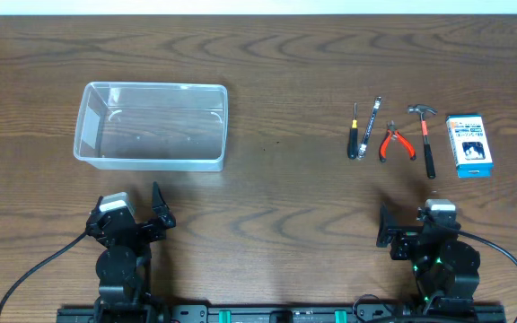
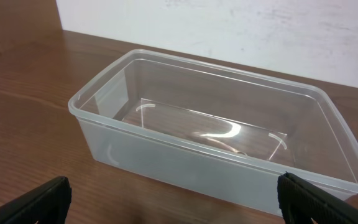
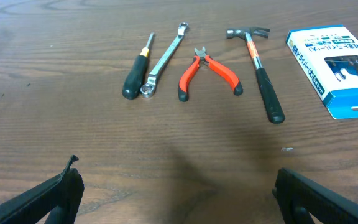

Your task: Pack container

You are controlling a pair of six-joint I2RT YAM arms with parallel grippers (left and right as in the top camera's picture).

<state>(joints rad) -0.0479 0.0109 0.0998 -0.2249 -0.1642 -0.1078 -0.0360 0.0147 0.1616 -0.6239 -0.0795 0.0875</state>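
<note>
The clear plastic container (image 1: 153,126) sits empty at the left of the table; it fills the left wrist view (image 2: 216,134). At the right lie a black-handled screwdriver (image 1: 353,135), a silver wrench (image 1: 370,127), red-handled pliers (image 1: 397,144), a hammer (image 1: 426,139) and a blue-and-white box (image 1: 468,144). They also show in the right wrist view: screwdriver (image 3: 137,68), wrench (image 3: 164,59), pliers (image 3: 207,73), hammer (image 3: 260,68), box (image 3: 335,67). My left gripper (image 1: 138,205) is open and empty, near the container's front wall. My right gripper (image 1: 414,220) is open and empty, short of the tools.
The wooden table (image 1: 285,179) runs to a white wall at the back. Both arm bases stand at the front edge.
</note>
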